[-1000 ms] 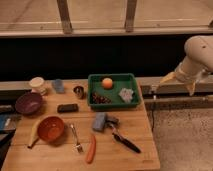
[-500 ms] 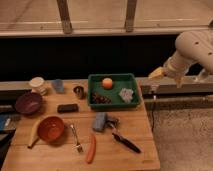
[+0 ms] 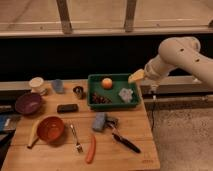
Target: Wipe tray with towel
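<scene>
The green tray (image 3: 113,79) sits at the back right of the wooden table. Inside it, the pale towel (image 3: 126,95) lies crumpled at the right end, beside an orange ball (image 3: 106,83) and some dark reddish bits (image 3: 100,98). My white arm comes in from the right. Its gripper (image 3: 136,76) hovers just above the tray's back right corner, open, with nothing in it. It is up and to the right of the towel and does not touch it.
On the table are a purple bowl (image 3: 28,103), an orange bowl (image 3: 50,128), a banana (image 3: 33,136), a fork (image 3: 76,139), a carrot (image 3: 90,149), a blue-grey block (image 3: 99,121), a black-handled tool (image 3: 125,142), a black bar (image 3: 67,107), a white cup (image 3: 36,85) and a blue-grey cloth (image 3: 58,85). The floor lies to the right.
The arm has swung up and to the left. The gripper has gone from beside the table's right edge to above the tray's back right corner.
</scene>
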Controlling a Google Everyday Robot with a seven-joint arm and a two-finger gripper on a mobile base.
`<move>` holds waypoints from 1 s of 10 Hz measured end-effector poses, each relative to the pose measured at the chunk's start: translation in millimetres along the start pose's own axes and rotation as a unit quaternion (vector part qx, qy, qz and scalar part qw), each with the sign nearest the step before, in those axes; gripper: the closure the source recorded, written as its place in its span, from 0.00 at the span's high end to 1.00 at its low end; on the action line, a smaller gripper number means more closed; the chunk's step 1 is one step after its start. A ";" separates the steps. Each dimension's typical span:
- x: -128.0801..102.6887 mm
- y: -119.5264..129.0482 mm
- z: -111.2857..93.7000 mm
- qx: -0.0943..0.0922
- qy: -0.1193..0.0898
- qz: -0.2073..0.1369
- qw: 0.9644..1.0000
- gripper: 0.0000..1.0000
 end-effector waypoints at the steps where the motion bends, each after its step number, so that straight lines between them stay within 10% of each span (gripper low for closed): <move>1: 1.0 11.1 1.5 -0.008 -0.007 -0.012 1.000 0.80; 6: 12.4 22.5 10.7 -0.019 0.018 -0.057 0.998 0.80; 10: 24.2 92.4 60.9 -0.049 0.065 -0.137 0.987 0.80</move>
